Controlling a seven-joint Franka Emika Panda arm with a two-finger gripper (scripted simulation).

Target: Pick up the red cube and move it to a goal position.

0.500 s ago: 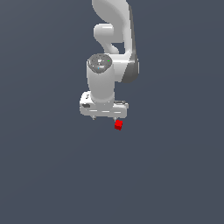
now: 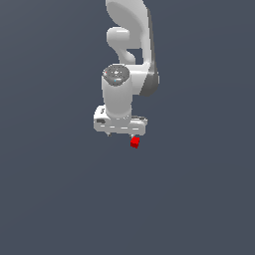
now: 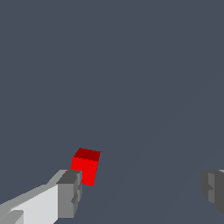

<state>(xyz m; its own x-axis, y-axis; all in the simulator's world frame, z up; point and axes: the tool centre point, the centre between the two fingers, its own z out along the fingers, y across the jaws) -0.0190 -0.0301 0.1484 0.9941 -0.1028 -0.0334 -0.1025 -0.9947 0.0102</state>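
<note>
Red cube (image 3: 86, 165) is seen on the grey floor (image 3: 131, 65), well off every edge, just beside one finger (image 3: 70, 192); the gripper (image 3: 142, 190) is spread wide, not centred for grasping.

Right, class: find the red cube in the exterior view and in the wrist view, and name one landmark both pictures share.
Exterior view: the red cube sits just below the gripper's underside, toward the exterior view's right.
Wrist view: the red cube lies partly behind one grey fingertip, the other finger far off.
Shared landmark: the open gripper itself.
</note>
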